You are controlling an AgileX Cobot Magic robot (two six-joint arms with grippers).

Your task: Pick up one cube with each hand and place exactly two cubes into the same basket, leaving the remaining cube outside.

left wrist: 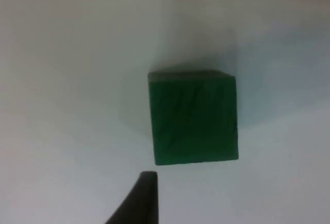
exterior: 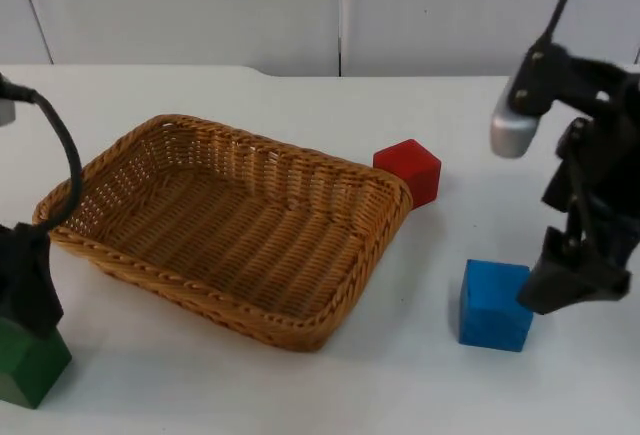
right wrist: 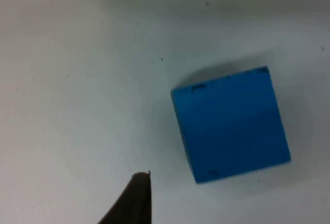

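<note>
Green cube — lower left, just under left gripper; blue cube — skewed, beside right gripper. Whether either gripper is parted or closed: both parted.

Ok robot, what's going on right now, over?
Left gripper over green cube. Right gripper beside blue cube. Basket holds no cubes; red cube behind it. Nothing blocking.

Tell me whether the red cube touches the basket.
Cannot tell. In the top view the red cube sits right behind the basket rim's far corner, which hides any gap.
</note>
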